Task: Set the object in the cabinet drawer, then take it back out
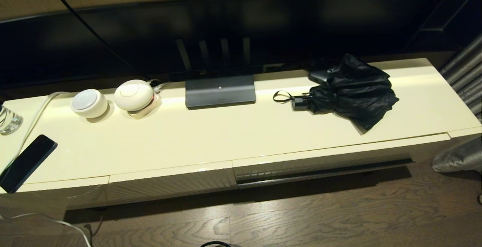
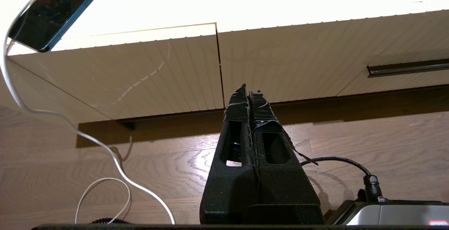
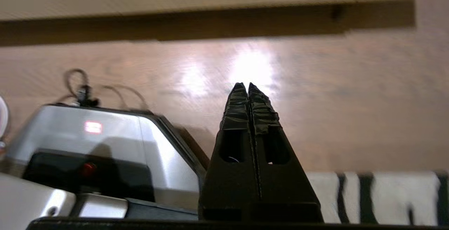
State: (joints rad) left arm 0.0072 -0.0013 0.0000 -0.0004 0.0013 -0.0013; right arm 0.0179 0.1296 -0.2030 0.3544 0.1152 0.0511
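Note:
The object, a black folding umbrella (image 1: 350,90) with bunchy fabric, lies on top of the cream cabinet (image 1: 211,137) toward its right end, handle and thin wrist loop pointing left. The cabinet drawer (image 1: 324,160), ribbed with a dark strip beneath, sits below it, pushed in or nearly so; its strip also shows in the left wrist view (image 2: 407,68). Neither arm appears in the head view. My left gripper (image 2: 248,91) is shut and empty, low over the wood floor, facing the cabinet front. My right gripper (image 3: 245,87) is shut and empty above the floor.
On the cabinet top stand a black router (image 1: 220,90), two white round devices (image 1: 133,95), a glass (image 1: 8,119), a dark phone (image 1: 27,162) at the left edge and a small black box (image 1: 320,75) behind the umbrella. White cable (image 2: 105,153) trails on the floor.

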